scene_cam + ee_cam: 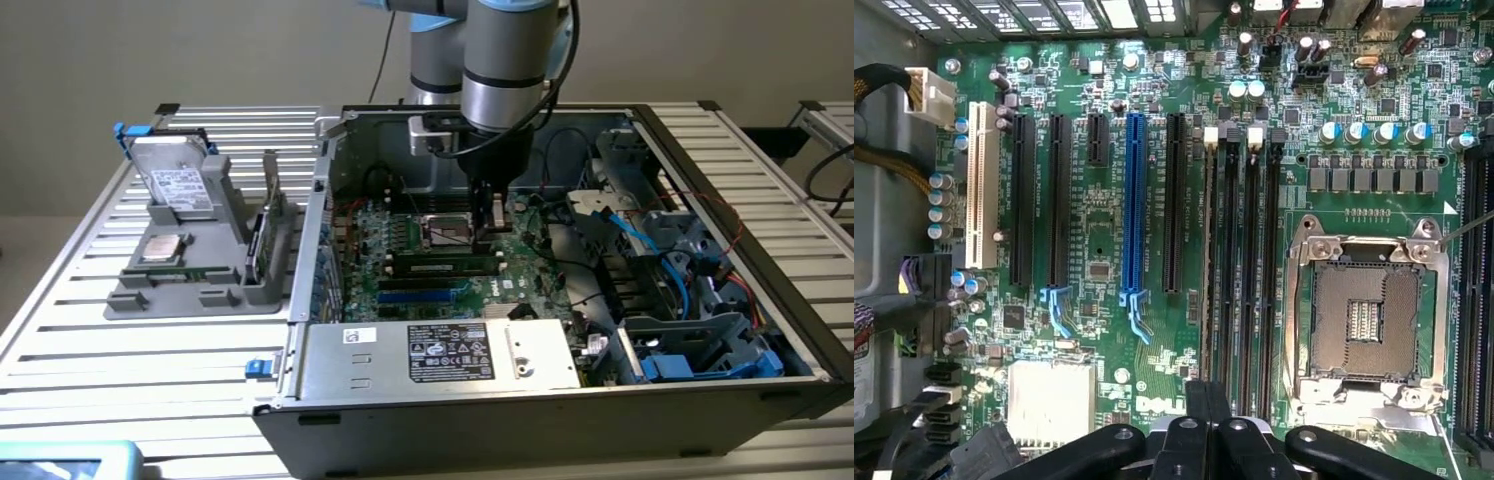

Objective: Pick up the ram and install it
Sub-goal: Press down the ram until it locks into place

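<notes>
The ram [447, 267] is a long dark stick with a white label, standing in a memory slot of the green motherboard [400, 240] in front of the processor socket [447, 235]. In the wrist view the ram [1210, 260] appears edge-on as a thin strip in the slot farthest from the socket [1366, 318]. My gripper [489, 213] hangs inside the open computer case, to the right of the socket and just behind the ram. Its black fingers meet, shut, with nothing between them [1206, 398].
The case walls [320, 200] ring the board. Cables and blue drive bays [694, 300] fill the exterior view's right side, and the power supply [441, 352] sits in front. On the exterior view's left, a grey tray [200, 290] holds a hard drive [174, 185] and a silver chip [163, 248].
</notes>
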